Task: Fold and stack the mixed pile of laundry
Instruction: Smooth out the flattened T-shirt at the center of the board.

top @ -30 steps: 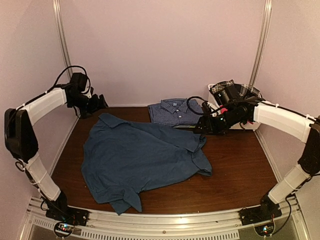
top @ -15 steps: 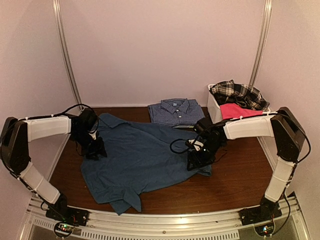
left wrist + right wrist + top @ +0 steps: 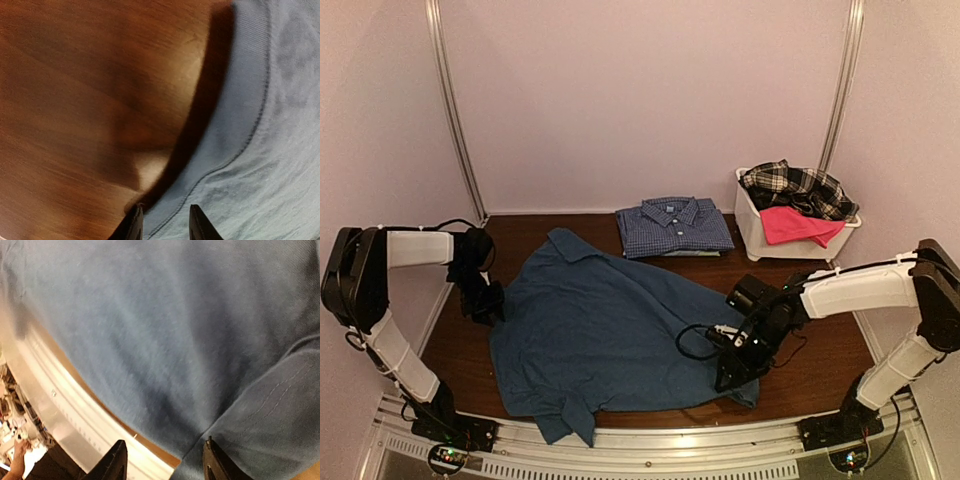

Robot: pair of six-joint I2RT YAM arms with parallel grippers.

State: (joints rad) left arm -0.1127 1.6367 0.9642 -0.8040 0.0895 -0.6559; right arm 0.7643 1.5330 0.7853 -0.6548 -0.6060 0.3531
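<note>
One checked shirt (image 3: 674, 228) is folded at twelve o'clock, the bin (image 3: 756, 240) at two holds more, and the blue shirt (image 3: 610, 330) lies flat. The left gripper (image 3: 165, 220) and right gripper (image 3: 165, 462) straddle its hems, half-closed; I cannot tell whether they have hold.

Pale plain walls (image 3: 640, 100) rise beyond left claw (image 3: 487, 302) and right claw (image 3: 727, 377). Dark wooden tabletop (image 3: 830, 365) beneath both. Metal rail (image 3: 670, 440) on near side of right claw. Warm light.

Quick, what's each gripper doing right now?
Left gripper: partly open on the blue shirt, at its hem.
Right gripper: partly open on the blue shirt too.
</note>
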